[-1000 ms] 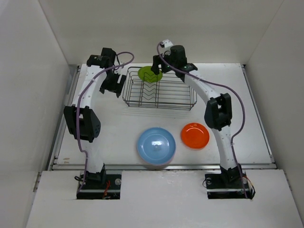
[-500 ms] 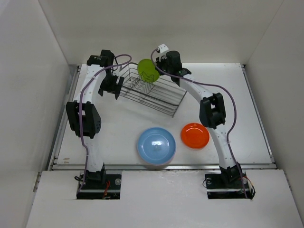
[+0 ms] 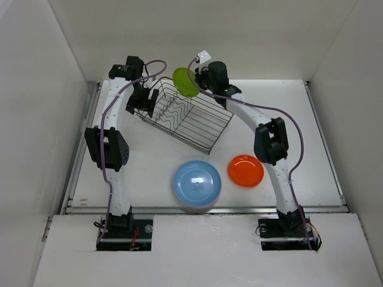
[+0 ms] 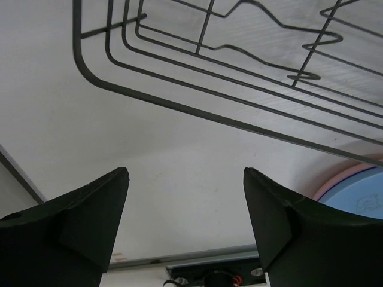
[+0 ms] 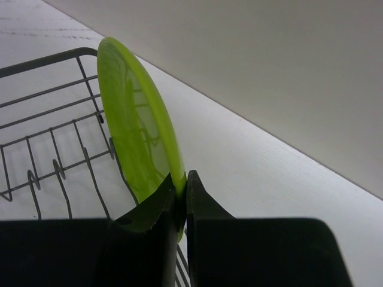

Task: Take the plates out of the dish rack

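Note:
My right gripper (image 3: 194, 79) is shut on the rim of the lime green plate (image 3: 184, 82), holding it on edge at the far corner of the dish rack (image 3: 185, 119). In the right wrist view the green plate (image 5: 136, 128) stands pinched at its lower rim between my fingers (image 5: 181, 186), with the rack's wires (image 5: 54, 149) behind it. The rack lies askew on the table and holds no other plates. My left gripper (image 3: 143, 100) hangs open beside the rack's left corner; its wrist view shows the open jaws (image 4: 185, 174) empty, below the rack wires (image 4: 227, 89).
A light blue plate (image 3: 197, 182) sits stacked on a pink one (image 4: 342, 179) at the table's near middle. An orange plate (image 3: 245, 170) lies to its right. White walls close in the back and both sides.
My right gripper has shut on the green plate. The rack has swung from square to diagonal. My left gripper stayed open near the rack's left end.

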Tool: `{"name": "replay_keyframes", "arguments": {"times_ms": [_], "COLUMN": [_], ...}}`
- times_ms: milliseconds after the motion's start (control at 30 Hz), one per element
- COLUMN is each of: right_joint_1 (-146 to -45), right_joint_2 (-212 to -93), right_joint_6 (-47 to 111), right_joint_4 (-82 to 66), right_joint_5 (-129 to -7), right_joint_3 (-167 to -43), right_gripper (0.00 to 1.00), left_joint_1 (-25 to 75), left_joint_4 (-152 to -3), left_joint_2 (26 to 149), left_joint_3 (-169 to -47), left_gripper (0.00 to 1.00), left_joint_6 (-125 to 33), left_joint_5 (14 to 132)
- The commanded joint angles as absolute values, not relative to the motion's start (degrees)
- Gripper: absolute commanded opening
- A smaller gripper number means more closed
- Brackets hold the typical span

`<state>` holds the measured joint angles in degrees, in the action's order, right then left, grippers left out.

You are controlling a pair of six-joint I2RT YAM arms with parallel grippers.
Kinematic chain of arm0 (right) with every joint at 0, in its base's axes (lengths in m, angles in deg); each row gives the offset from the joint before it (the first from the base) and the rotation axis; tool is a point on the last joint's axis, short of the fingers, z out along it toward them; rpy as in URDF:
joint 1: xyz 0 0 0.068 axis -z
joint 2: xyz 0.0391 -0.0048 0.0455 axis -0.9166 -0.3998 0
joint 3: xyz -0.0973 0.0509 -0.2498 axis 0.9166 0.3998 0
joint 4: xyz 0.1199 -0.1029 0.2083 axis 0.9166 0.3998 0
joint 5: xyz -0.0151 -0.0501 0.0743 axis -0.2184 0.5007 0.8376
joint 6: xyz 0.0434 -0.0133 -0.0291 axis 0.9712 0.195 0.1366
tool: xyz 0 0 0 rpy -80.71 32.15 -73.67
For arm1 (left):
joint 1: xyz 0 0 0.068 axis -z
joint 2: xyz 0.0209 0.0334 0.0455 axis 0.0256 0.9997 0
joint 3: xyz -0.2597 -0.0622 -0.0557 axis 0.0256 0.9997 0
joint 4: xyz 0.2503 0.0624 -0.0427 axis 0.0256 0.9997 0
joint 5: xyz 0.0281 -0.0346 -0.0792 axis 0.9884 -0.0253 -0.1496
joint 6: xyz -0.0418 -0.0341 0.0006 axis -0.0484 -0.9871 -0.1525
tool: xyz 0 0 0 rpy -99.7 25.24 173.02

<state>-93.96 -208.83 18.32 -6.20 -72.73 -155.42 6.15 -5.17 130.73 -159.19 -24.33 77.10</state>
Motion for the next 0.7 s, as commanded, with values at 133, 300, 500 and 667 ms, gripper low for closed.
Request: {"name": "replay_keyframes", "arguments": {"times_ms": [133, 300, 500, 667], "right_joint_1": [-93.8, -94.8, -93.6, -89.7], "right_joint_2": [-197.1, -192.6, -183.3, -168.8], "right_joint_6": [16.5, 19.0, 31.7, 39.4], "right_joint_4": [-16.4, -17.7, -6.5, 2.8], "right_joint_5": [-74.4, -79.5, -80.9, -76.0], "right_joint_3": [-150.8, -149.0, -145.0, -128.6], "right_gripper": [0.0, 0.0, 0.0, 0.0], "left_joint_1": [5.9, 5.9, 4.9, 4.9], "left_joint_4": [-9.1, -15.2, -19.5, -23.1], "left_joint_2": [128.4, 134.1, 143.0, 146.7], "left_joint_3": [-164.2, -168.5, -175.8, -175.8], "left_gripper": [0.84, 0.9, 0.92, 0.94], "left_joint_6": [-24.3, -25.0, -25.5, -24.9], "left_joint_5": [75.5, 83.8, 89.2, 90.2]}}
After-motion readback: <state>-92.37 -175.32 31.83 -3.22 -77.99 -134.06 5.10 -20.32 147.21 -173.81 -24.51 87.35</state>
